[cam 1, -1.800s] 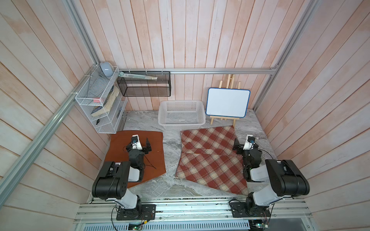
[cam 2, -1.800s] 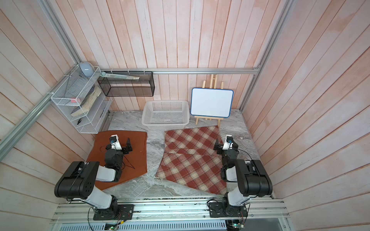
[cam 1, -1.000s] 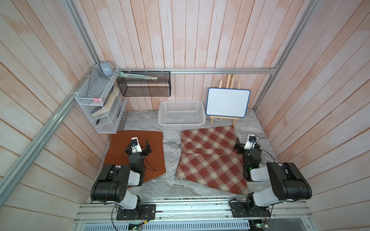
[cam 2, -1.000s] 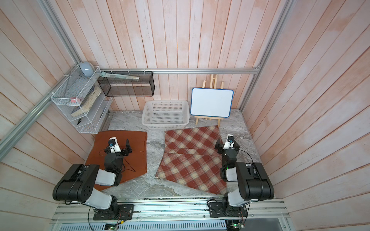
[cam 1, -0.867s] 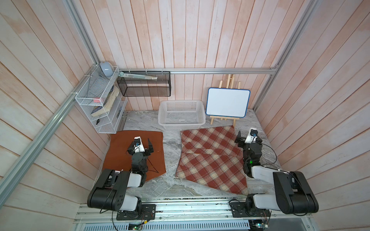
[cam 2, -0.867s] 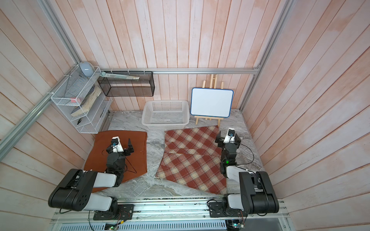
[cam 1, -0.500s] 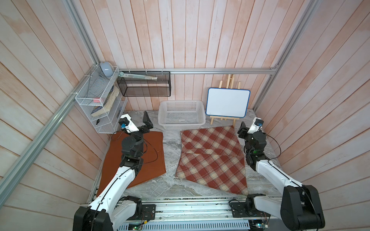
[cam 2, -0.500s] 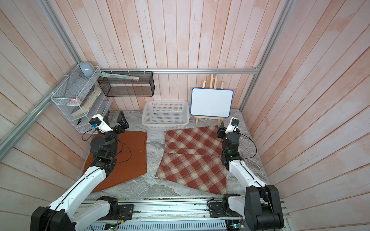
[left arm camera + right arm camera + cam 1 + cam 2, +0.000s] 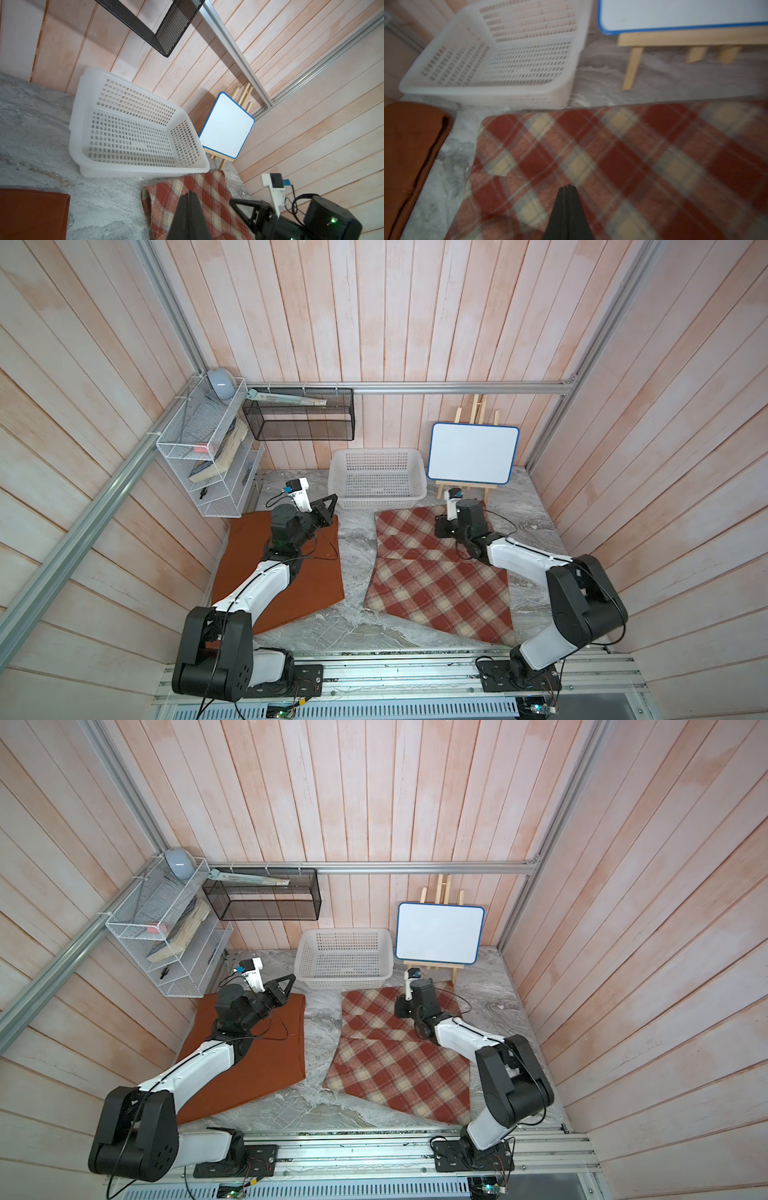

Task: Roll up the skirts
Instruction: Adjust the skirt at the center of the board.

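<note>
Both skirts lie flat on the marble table. The rust-orange skirt [image 9: 320, 572] [image 9: 270, 1065] is on the left, the red-and-cream plaid skirt [image 9: 436, 589] [image 9: 395, 1069] on the right. My left gripper [image 9: 331, 499] [image 9: 291, 977] hangs shut and empty over the orange skirt's far right corner, pointing at the basket. In the left wrist view its tip [image 9: 190, 193] lines up with the plaid skirt [image 9: 209, 187]. My right gripper [image 9: 441, 526] [image 9: 401, 1009] is shut and empty just above the plaid skirt's far part [image 9: 623, 149], fingers together [image 9: 568, 187].
A white perforated basket [image 9: 376, 502] [image 9: 345, 982] stands against the back wall between the skirts' far ends. A whiteboard on a small easel [image 9: 473, 454] is to its right. A white wire shelf [image 9: 208, 472] and a black mesh bin [image 9: 299, 423] hang at the back left.
Both arms have stretched forward from their folded pose near the front rail to the far ends of the skirts. Both grippers have gone from open to shut. The skirts have not moved.
</note>
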### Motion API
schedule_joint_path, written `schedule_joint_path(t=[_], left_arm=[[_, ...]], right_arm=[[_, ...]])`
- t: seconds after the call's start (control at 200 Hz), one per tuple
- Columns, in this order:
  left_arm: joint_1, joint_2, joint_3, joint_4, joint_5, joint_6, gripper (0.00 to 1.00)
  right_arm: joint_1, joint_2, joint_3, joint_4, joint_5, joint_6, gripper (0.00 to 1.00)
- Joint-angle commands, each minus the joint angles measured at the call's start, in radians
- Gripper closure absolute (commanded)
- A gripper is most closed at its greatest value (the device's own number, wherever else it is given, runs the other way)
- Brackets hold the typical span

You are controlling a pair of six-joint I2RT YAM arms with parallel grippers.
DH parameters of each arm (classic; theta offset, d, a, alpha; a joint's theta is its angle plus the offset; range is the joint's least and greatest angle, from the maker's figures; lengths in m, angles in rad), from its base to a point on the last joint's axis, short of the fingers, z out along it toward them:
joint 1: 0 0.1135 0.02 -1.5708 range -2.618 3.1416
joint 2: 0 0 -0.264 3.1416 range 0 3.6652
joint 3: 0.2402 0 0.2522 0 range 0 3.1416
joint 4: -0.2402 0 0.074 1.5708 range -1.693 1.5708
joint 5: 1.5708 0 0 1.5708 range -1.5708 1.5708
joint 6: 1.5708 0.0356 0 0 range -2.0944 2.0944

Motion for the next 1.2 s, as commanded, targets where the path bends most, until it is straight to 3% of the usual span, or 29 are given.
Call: schedule_joint_path(t=[0.0,0.325,0.36,0.42,0.57,0.66,0.87,1.065,1.195], left_arm=[[0.012,-0.037,-0.002,-0.072,-0.011,0.020,1.00],[0.046,-0.092,-0.018,-0.191,-0.107,0.018,0.99],[0.049,-0.091,-0.020,-0.195,-0.109,0.012,0.99],[0.051,-0.089,-0.019,-0.197,-0.105,0.004,0.98],[0.051,-0.088,-0.018,-0.211,-0.103,0.006,0.98],[0.051,-0.087,-0.017,-0.219,-0.117,0.003,0.97],[0.051,-0.100,-0.014,-0.260,-0.149,-0.002,0.97],[0.050,-0.097,0.020,-0.364,-0.218,-0.011,0.97],[0.052,-0.102,0.046,-0.464,-0.308,-0.021,0.86]], right_arm=[[0.089,0.100,0.087,-0.020,-0.039,0.037,1.00],[0.235,0.341,0.297,-0.085,-0.050,0.035,1.00],[0.248,0.357,0.308,-0.102,-0.028,0.036,0.87],[0.261,0.364,0.307,-0.106,-0.042,0.040,0.81],[0.310,0.312,0.270,-0.094,0.029,0.051,0.52],[0.332,0.348,0.323,-0.163,0.045,0.057,0.51],[0.373,0.418,0.369,-0.290,0.386,0.162,0.62],[0.405,0.502,0.469,-0.380,0.400,0.155,0.61],[0.419,0.504,0.480,-0.386,0.407,0.153,0.61]])
